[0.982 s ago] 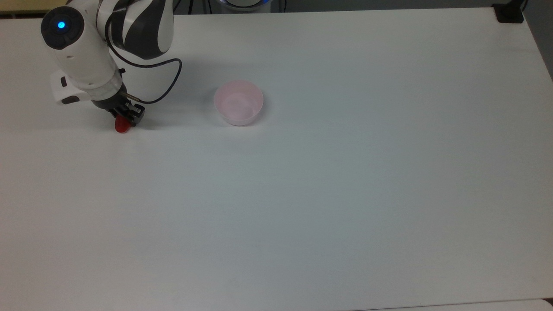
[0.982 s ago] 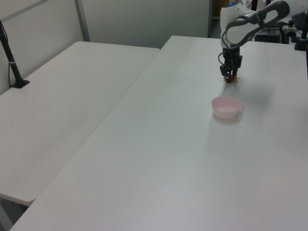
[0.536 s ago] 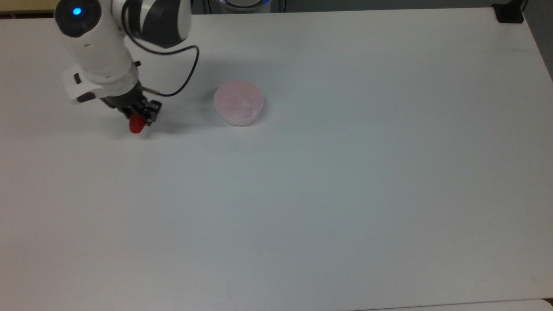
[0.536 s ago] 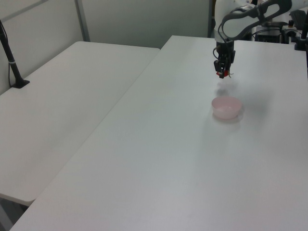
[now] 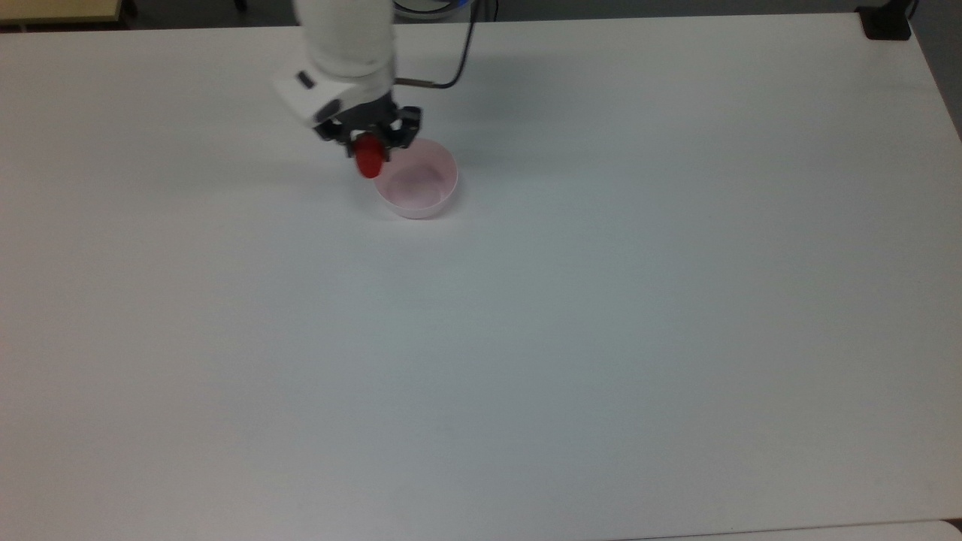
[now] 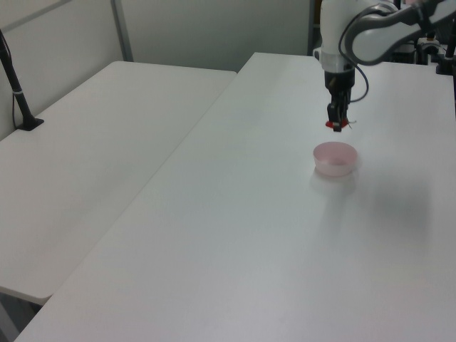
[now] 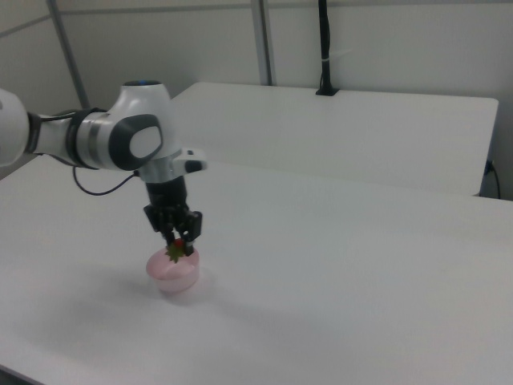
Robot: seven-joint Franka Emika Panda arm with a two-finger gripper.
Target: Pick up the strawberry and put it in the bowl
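— What's nearest us on the table (image 5: 526,361)?

— Bare white top, smooth and matte, across the whole lower part of the top view. Everything sits in the upper left of that frame.

— And the bowl (image 5: 418,179)?

— Small, round, pale pink plastic with plain smooth walls, slightly see-through. It stands upright on the table; in the left view it is right of center (image 6: 335,158), in the right view at lower left (image 7: 172,273).

— Where's the strawberry (image 5: 367,159)?

— In the air, pinched in the claw (image 5: 370,144), just over the bowl's rim on the top view's left. Glossy bright red, elongated. Its long axis lies roughly horizontal, red tip toward the bottom edge in the top view. In the right view the green leafy cap (image 7: 174,253) shows at the bottom, just above the bowl.

— The claw itself?

— Dark fingers closed tight on the strawberry's sides, the gap no wider than the fruit. It points straight down and touches nothing else; the bowl is just below it, apart from it. In the left view it hangs above the bowl (image 6: 335,122).

— Behind that?

— The white arm (image 7: 128,140) with dark grey joints, and a black cable (image 5: 451,60) looping by its wrist. A second white table (image 6: 92,157) stands beside ours.
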